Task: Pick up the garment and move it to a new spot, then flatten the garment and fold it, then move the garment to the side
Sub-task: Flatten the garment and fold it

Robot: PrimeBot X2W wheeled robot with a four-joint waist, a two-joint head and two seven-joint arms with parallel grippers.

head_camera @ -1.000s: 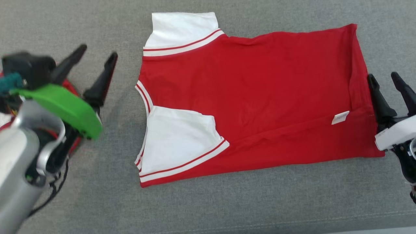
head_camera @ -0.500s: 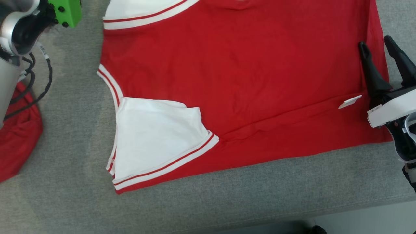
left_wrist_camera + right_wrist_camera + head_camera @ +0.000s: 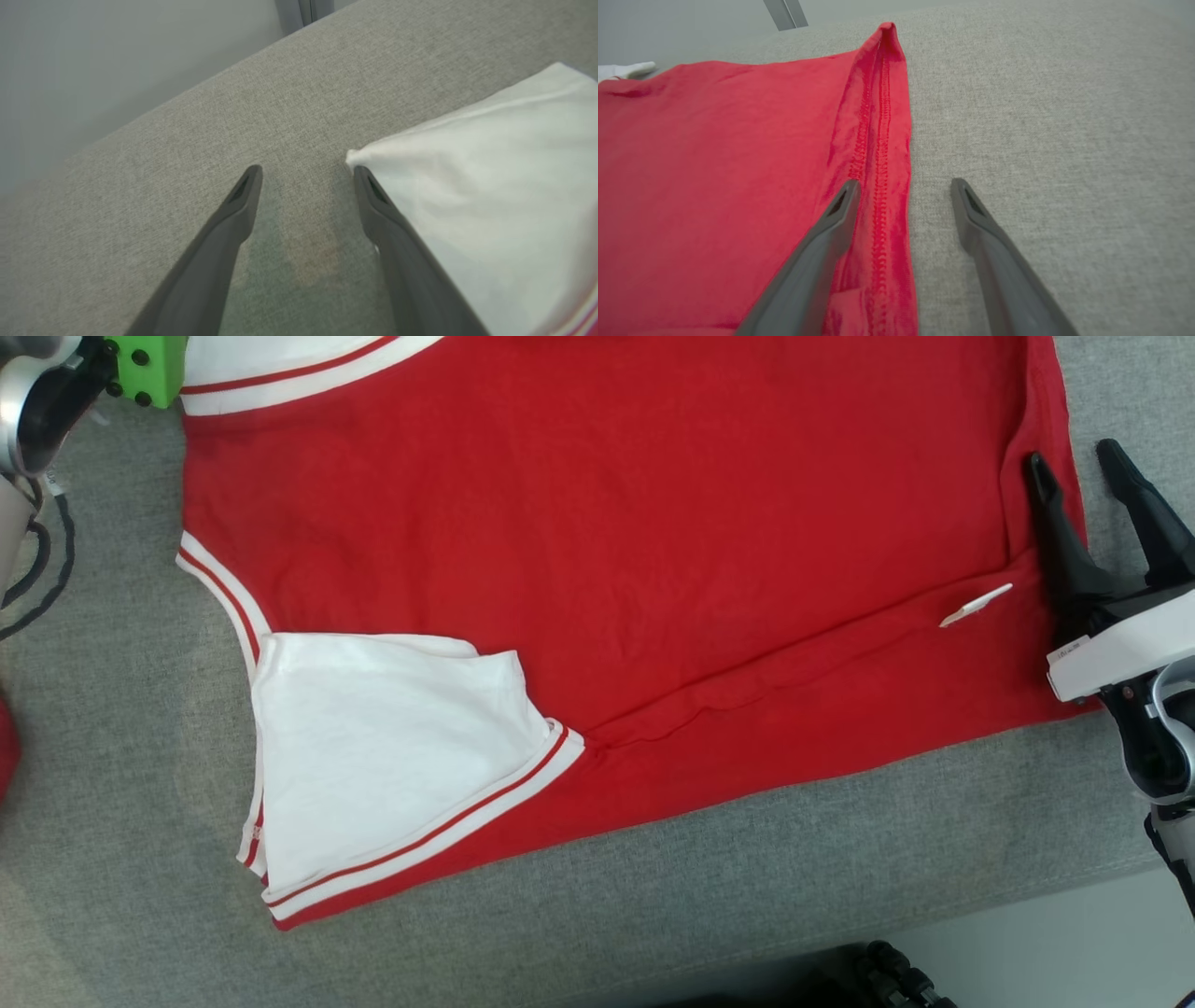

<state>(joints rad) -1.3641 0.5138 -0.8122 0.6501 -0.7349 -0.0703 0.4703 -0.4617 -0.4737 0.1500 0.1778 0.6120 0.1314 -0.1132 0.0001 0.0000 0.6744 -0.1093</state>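
Note:
The garment (image 3: 607, 551) is a red shirt with white, red-striped sleeves, spread flat on the grey cushion. My right gripper (image 3: 1074, 462) stands open at the shirt's right hem, one finger over the red cloth and the other over bare fabric; the right wrist view shows the stitched hem (image 3: 882, 154) running between its open fingers (image 3: 833, 224). In the left wrist view my left gripper (image 3: 306, 172) is open beside the corner of a white sleeve (image 3: 467, 186), its right finger (image 3: 373, 205) touching the sleeve's edge. Neither gripper holds anything.
The grey cushion (image 3: 121, 784) ends along the lower right, with pale floor (image 3: 1055, 943) beyond it. A bit of another red cloth (image 3: 6, 747) shows at the left edge. My left arm's green part (image 3: 149, 369) and cables sit at the top left.
The head camera has tipped down and closer, so the shirt fills more of the view. My left arm has come down to the shirt's far sleeve. The right gripper stays at the hem.

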